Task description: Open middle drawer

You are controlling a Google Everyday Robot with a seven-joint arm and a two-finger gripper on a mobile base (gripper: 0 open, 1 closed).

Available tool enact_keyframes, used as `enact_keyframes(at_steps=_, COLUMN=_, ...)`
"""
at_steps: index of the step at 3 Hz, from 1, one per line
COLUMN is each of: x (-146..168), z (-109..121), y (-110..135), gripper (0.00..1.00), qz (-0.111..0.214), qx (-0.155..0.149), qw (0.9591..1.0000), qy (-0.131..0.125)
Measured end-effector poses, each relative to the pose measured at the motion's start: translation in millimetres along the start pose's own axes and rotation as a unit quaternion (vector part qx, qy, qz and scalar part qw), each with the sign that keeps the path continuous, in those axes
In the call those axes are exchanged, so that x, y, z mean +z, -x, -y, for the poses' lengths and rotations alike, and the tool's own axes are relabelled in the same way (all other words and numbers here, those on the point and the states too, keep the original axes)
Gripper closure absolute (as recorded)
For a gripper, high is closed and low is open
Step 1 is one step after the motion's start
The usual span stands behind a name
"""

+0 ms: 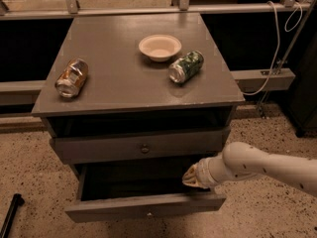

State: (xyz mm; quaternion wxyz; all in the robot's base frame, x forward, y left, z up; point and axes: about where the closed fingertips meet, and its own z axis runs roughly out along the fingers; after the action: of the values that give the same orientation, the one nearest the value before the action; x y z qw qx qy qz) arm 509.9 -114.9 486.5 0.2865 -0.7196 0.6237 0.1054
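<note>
Looks like this one's basically done. The middle drawer (114, 209) is pulled well out toward the near side, and you can see right down into its dark box. The drawer front above it (99, 150) sits nearly flush with the cabinet. The gripper (190, 177) is at the right end of the open drawer, just over the box and behind its front panel. It doesn't look clamped on anything, but honestly I can't tell if it's spread or closed up. My guess is all that's left is pulling the arm clear, maybe a touch more travel if it needs to be fully out.

Counts:
- Two drawer fronts in view, each with one small knob. Nothing below the open drawer is in view.
- One pale bowl (160, 47) toward the far side of the surface (124, 90).
- Two cans lying on their sides: a green can (186, 67) just right of the bowl, and a crushed brownish can (72, 77) way over on the left.
- One gripper.
</note>
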Motion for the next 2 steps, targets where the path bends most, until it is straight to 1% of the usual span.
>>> enact_keyframes(at_steps=1, x=28.4, z=-1.7, y=-20.0, gripper=0.94, qz=-0.015, qx=0.012, qw=0.9996, qy=0.02)
enact_keyframes(at_steps=2, x=53.8, z=-17.4, y=-32.5, gripper=0.94, qz=-0.028, qx=0.017, qw=0.9981, qy=0.052)
